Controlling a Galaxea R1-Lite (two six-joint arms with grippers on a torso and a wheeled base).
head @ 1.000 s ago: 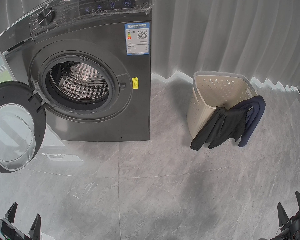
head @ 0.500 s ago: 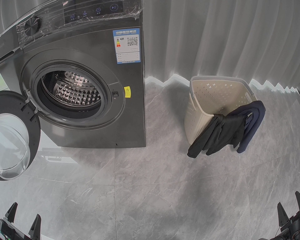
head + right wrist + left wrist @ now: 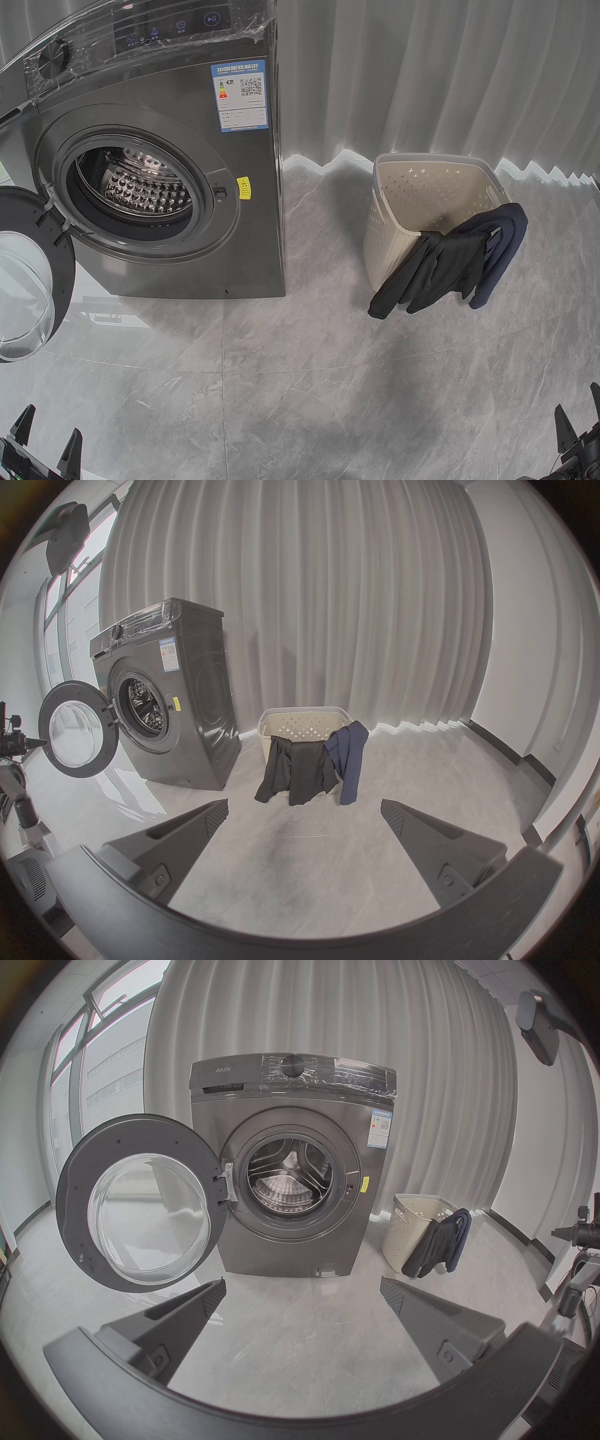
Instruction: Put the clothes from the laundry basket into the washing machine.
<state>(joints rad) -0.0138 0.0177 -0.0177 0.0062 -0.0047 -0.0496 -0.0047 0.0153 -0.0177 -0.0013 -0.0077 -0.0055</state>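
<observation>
Head view: panned over the last second, sliding washing machine [image 3: 250,237] and laundry basket [image 3: 431,181] left and lower in frame together; no shift of either on the floor [image 3: 312,387].
Meaning for task: probably a lining-up phase; nothing picked, nothing loaded yet.
Clothes: black garment [image 3: 437,269] and navy garment [image 3: 506,237], side by side, draped over the basket's near rim and hanging down its outer wall.
Left end effector [image 3: 300,1285]: low, well apart from machine and basket, fingers spread wide, nothing between them.
Right end effector [image 3: 301,805]: likewise low and far back, fingers parted, holding nothing.
Machine: door [image 3: 37,212] swung fully open to the left; drum [image 3: 137,187] exposed, no cloth visible inside.
Edges to mind: door rim jutting forward of the cabinet; cabinet's front corner nearest the basket; basket rim hidden under the cloth; curtain [image 3: 437,75] just behind the basket.
Open room: broad bare floor in front of both; clear gap between machine and basket.
</observation>
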